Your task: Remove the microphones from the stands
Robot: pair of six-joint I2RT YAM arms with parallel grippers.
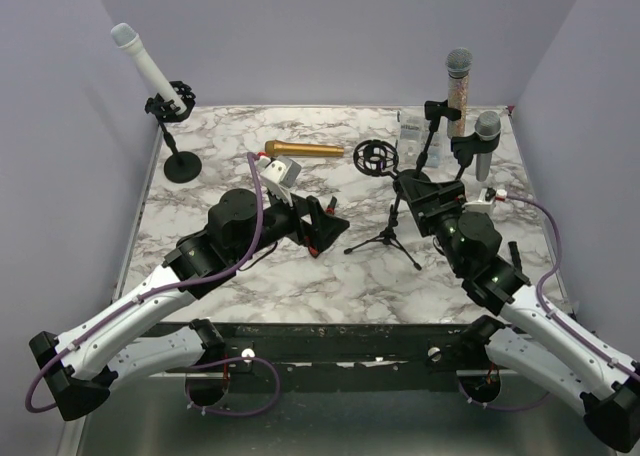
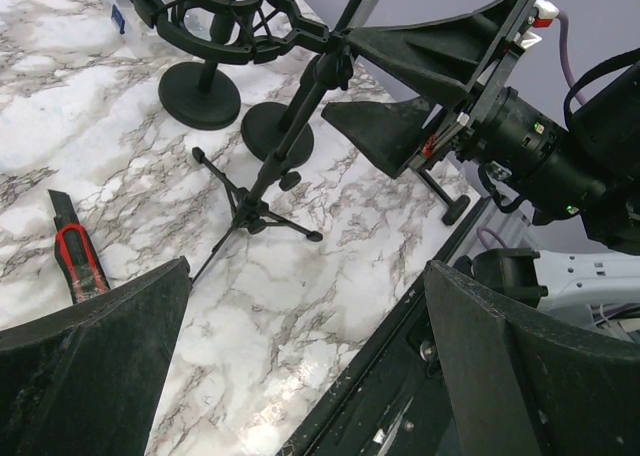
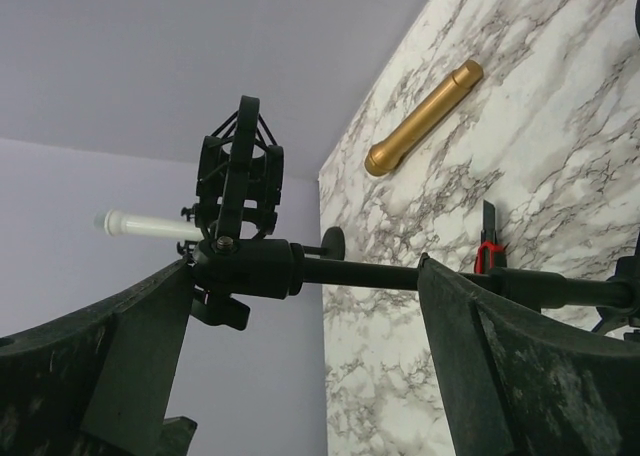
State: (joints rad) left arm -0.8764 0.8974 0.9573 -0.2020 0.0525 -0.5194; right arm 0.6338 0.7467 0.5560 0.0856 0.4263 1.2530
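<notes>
Removal looks finished, since the gold microphone (image 1: pixel 305 149) lies flat on the counter (image 1: pixel 300 276) beside the empty shock mount (image 1: pixel 375 157) of the tripod stand (image 1: pixel 388 238), right pincer (image 3: pixel 300 276) spread in front of its pole, left pincer (image 2: pixel 308 268) spread and empty, no writing legible.
</notes>
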